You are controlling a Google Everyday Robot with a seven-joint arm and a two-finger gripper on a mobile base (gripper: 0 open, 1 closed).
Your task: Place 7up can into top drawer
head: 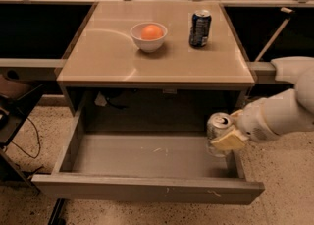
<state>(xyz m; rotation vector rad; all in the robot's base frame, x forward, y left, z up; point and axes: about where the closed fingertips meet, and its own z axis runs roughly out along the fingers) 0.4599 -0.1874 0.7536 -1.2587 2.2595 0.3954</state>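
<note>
The 7up can (217,129), pale silver with a pull-tab top, is held upright in my gripper (226,133). It hangs over the right end of the open top drawer (147,157), just inside its right wall. My white arm reaches in from the right. The gripper is shut on the can, with a tan finger pad (226,142) across the can's lower side. The drawer is pulled fully out below the tabletop, and its grey scuffed floor shows.
On the beige tabletop (108,57) stand a white bowl (148,38) holding an orange and a dark blue can (200,28). Dark openings flank the table. Cables lie on the speckled floor at the left.
</note>
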